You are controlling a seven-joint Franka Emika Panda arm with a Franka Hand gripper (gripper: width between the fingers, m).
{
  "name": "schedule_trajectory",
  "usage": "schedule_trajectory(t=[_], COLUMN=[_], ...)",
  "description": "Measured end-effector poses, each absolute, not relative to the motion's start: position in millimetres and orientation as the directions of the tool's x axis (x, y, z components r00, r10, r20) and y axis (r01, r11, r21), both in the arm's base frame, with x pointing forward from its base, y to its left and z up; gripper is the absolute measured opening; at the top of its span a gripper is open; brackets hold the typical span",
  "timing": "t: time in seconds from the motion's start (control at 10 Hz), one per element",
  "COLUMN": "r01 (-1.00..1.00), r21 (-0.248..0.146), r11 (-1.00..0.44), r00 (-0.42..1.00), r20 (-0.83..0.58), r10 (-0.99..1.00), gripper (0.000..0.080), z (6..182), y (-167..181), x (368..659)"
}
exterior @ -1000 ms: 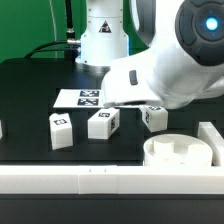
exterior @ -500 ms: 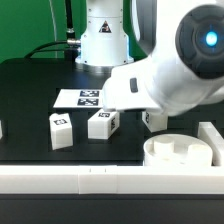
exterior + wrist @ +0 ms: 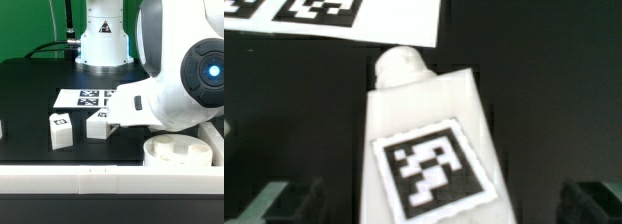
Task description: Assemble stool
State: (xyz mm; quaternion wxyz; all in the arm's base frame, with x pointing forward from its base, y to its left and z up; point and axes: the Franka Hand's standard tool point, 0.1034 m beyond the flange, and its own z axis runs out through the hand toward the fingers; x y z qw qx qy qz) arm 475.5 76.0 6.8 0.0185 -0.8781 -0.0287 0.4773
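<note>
The round white seat [image 3: 180, 152] lies at the exterior view's front right. Two white block legs lie on the black table: one at the left [image 3: 60, 130], one in the middle [image 3: 100, 123]. The third leg does not show there; my arm [image 3: 185, 85] covers its place. In the wrist view a white leg [image 3: 423, 120] with a square tag and a peg end lies lengthwise between my fingers. My gripper [image 3: 434, 200] is open, with one dark finger on each side [image 3: 278, 200] and a gap to the leg. In the exterior view my fingers are hidden behind the arm.
The marker board [image 3: 85, 98] lies behind the legs and shows beyond the leg's peg end in the wrist view [image 3: 331, 20]. A long white rail [image 3: 90, 180] runs along the front, and another rail piece [image 3: 215, 135] stands at the right.
My arm has moved lower. It now covers the right-hand leg that showed earlier. The other two legs and the seat have not moved.
</note>
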Motion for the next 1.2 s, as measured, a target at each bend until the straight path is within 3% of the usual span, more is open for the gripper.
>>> schedule_trajectory(t=[0.2,0.4,0.5,1.0,1.2], r01=[0.034,0.034,0.034,0.034,0.019], r21=[-0.063,-0.063,-0.063,-0.065,-0.079], r11=[-0.997,-0.997,-0.997,-0.997,-0.997], r00=[0.546,0.546,0.547,0.549,0.567], r20=[-0.835,-0.835,-0.834,-0.833,-0.821], r10=[0.071,0.071,0.071,0.074,0.076], gripper=[0.0649,0.0384,0.0323,0.0323,0.0323], z=[5.9,5.8,5.7,6.6,19.7], y=[76,76,77,79,86], x=[476,476,476,477,484])
